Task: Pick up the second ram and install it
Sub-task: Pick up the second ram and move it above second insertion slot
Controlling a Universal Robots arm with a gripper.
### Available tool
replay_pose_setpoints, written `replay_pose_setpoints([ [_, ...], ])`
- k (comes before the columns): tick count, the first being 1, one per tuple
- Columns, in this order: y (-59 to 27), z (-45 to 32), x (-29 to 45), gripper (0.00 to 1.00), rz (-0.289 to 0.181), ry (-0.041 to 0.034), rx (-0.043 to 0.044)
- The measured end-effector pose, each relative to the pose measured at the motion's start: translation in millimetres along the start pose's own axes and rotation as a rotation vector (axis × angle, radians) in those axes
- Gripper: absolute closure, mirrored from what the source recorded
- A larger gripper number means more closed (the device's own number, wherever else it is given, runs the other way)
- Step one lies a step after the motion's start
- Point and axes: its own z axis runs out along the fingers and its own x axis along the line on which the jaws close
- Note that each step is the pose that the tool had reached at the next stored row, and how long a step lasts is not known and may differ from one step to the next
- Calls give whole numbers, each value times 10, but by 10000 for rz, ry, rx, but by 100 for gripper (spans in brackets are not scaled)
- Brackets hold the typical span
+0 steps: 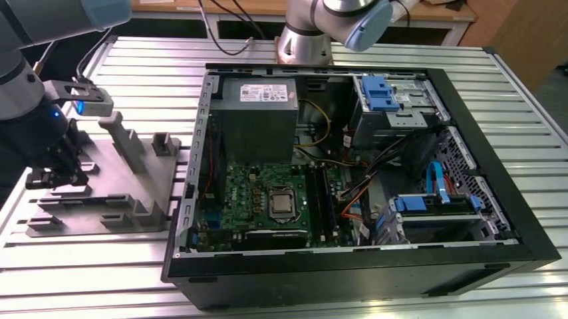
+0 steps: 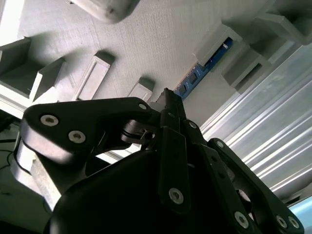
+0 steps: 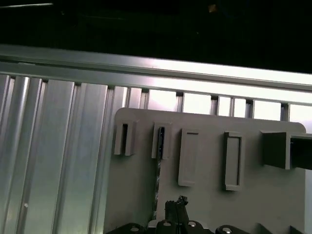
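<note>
Setting: a robotics laboratory or assembly workshop. Indicators:

- The bench (image 1: 133, 60) is built of ribbed aluminium profiles.
- A robot arm base (image 1: 306, 36) is mounted at the bench's far edge, where cables (image 1: 222, 30) trail off.
- An open computer case (image 1: 355, 282) lies on the bench with its mainboard (image 1: 266, 199) exposed.
- A grey fixture plate (image 1: 89, 229) with moulded blocks sits near the bench edge at the exterior view's left.

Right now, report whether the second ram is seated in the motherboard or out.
Out: the second ram sits between blocks of the grey fixture, beside the computer case.
</note>
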Motion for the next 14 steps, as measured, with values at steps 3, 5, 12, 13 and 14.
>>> replay_pose_setpoints([
  [3,-1,8,1,90,395,-16,2],
  [5,-1,13,1,90,684,-30,7],
  [12,4,16,57,90,815,-37,10],
  [13,6,16,74,90,815,-37,9],
  [14,8,16,88,90,815,-39,9],
])
